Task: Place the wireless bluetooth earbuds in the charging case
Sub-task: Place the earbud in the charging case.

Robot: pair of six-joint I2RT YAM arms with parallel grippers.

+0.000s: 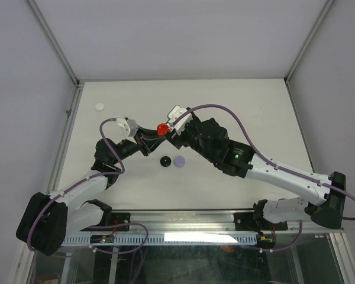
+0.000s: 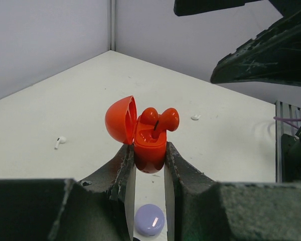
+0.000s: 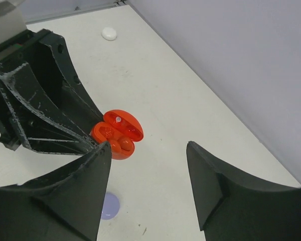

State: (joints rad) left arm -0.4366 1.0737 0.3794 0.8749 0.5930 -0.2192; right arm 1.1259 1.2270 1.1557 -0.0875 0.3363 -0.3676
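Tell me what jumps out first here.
The open red case, two red earbuds sitting in it, is pinched aloft in the left claw over mid-scene. The right claw hangs open beside it; a lavender case and a black case lie on the table nearby.

— We see two arms built alike: the left arm [image 1: 77, 190] and the right arm [image 1: 284, 173] both have white links between bulky black joints.
— We also see a lavender cable [image 1: 102, 131] looping along the left one, a second lavender cable [image 1: 219, 106] on the right, and a small green light [image 1: 235, 157] on a black joint.
— Our left gripper [image 2: 149, 155] has matte black fingers [image 2: 115, 186], scuffed pale along their edges.
— Our right gripper [image 3: 148, 165] matches, with broad black wedges.
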